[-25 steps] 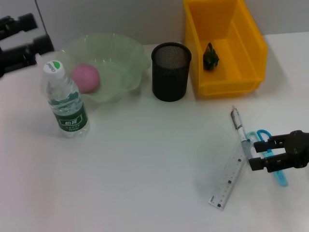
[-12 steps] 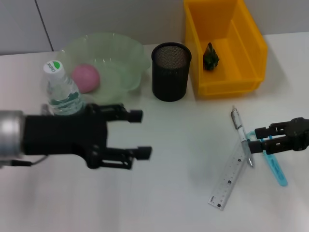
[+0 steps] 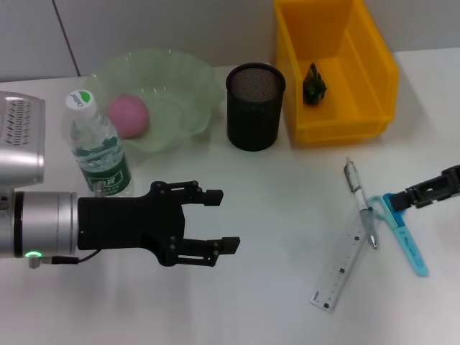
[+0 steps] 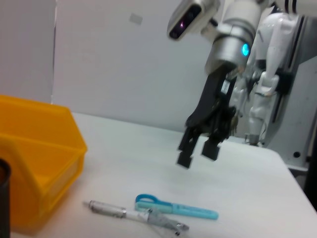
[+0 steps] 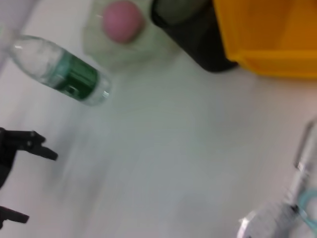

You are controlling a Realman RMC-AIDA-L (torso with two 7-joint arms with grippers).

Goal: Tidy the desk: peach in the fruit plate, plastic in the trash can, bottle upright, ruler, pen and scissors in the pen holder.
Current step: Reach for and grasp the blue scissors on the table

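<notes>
The pink peach (image 3: 127,115) lies in the pale green fruit plate (image 3: 183,79). The water bottle (image 3: 97,151) stands upright in front of the plate. The black mesh pen holder (image 3: 254,106) stands at the middle back. Dark green plastic (image 3: 313,84) lies in the yellow bin (image 3: 374,72). The pen (image 3: 359,203), the clear ruler (image 3: 341,267) and the blue scissors (image 3: 404,233) lie together on the table at the right. My left gripper (image 3: 221,219) is open and empty over the table's middle. My right gripper (image 4: 197,154) is open and empty, raised just right of the scissors.
The pen (image 4: 111,210) and scissors (image 4: 178,208) lie close to the yellow bin's (image 4: 34,163) front corner. The right wrist view shows the bottle (image 5: 64,72), the peach (image 5: 121,20) and the pen holder (image 5: 193,34). Bare white table lies between the two grippers.
My left arm has swung from the far back left to the table's middle, gripper open. My right gripper has drawn back up and to the right, off the scissors, which stayed on the table.
</notes>
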